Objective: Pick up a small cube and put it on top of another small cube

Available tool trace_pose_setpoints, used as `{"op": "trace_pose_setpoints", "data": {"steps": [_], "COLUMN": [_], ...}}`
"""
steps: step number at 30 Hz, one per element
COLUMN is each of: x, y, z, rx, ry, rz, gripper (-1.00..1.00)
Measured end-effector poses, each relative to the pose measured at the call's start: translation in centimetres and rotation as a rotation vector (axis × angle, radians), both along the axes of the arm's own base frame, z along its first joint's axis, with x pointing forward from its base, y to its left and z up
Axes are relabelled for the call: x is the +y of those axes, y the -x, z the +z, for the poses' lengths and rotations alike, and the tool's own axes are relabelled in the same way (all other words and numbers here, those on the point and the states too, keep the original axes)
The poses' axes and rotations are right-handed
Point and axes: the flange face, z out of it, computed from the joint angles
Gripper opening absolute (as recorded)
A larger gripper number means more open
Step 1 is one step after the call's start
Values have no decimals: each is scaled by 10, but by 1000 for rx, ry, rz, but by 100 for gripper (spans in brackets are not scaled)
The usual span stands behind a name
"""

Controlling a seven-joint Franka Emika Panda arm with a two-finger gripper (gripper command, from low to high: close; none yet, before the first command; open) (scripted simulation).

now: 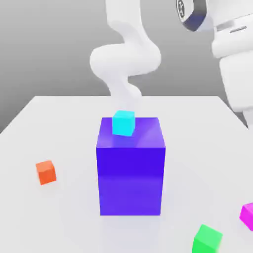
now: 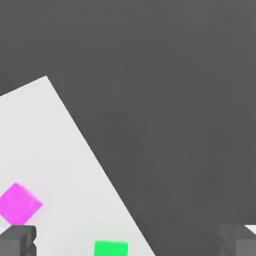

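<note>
Nothing is stacked by the arm yet: the magenta cube (image 1: 247,216) is sitting loose on the white table (image 1: 59,123) at the exterior view's right, just beside the green cube (image 1: 207,238). The orange cube (image 1: 46,172) is lying well apart at that view's left. Farther back, a cyan cube (image 1: 123,123) is resting on the big blue block (image 1: 131,168). The gripper (image 2: 128,240) is hanging high up, off to the side of the magenta cube, its 2 fingers (image 2: 17,240) standing wide apart and gripping nothing.
</note>
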Motion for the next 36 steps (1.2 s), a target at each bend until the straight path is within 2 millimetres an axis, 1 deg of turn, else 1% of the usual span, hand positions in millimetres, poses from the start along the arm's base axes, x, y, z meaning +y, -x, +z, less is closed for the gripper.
{"op": "trace_pose_setpoints", "data": {"steps": [2, 3, 6, 10, 12, 16, 17, 22, 23, 24, 25, 28, 29, 31, 36], "x": [28, 38, 59, 86, 96, 100, 100, 100, 99, 100, 100, 100, 92, 67, -10], "y": [9, 14, 26, 52, 65, 70, 70, 70, 71, 70, 70, 70, 65, 46, 3], "z": [-35, -52, -103, -167, -198, -256, -265, -265, -270, -265, -254, -215, -206, -193, -165], "rx": [20, 29, 54, 79, 86, 89, 89, 92, 92, 91, 90, 91, 91, 87, 82], "ry": [43, 65, 135, 235, 280, 297, 297, 298, 298, 298, 299, 298, 299, 303, 306], "rz": [122, 175, 326, 545, 641, 679, 680, 680, 681, 681, 682, 682, 686, 701, 745], "gripper": [0, 0, 0, 0, 0, 0, -100, -100, -100, -100, -100, -100, -100, -100, -100]}}
